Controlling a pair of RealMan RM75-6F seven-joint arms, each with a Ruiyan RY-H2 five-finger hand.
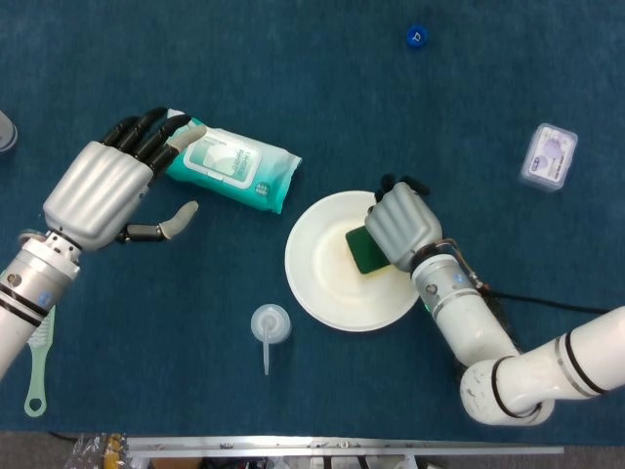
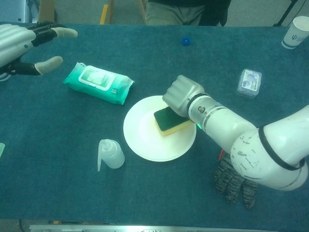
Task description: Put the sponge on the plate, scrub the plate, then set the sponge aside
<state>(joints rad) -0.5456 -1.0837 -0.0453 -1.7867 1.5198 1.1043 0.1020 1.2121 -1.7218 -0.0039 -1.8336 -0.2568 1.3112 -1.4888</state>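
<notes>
The right hand (image 2: 182, 96) grips the sponge (image 2: 168, 121), green side up, pressing it onto the right half of the white plate (image 2: 140, 130) as if to scrub, while the left hand (image 1: 103, 191) hovers open beside a wipes pack (image 1: 232, 171), holding nothing.

- Sponge (image 2: 167, 120) lies on the plate (image 2: 140, 140), under the right hand (image 2: 180, 95).
- Wipes pack (image 2: 98, 82) lies left of and behind the plate.
- Squeeze bottle (image 2: 109, 154) lies left of the plate, nearer the front.
- Left hand (image 1: 98, 191) sits left of the wipes pack.
</notes>
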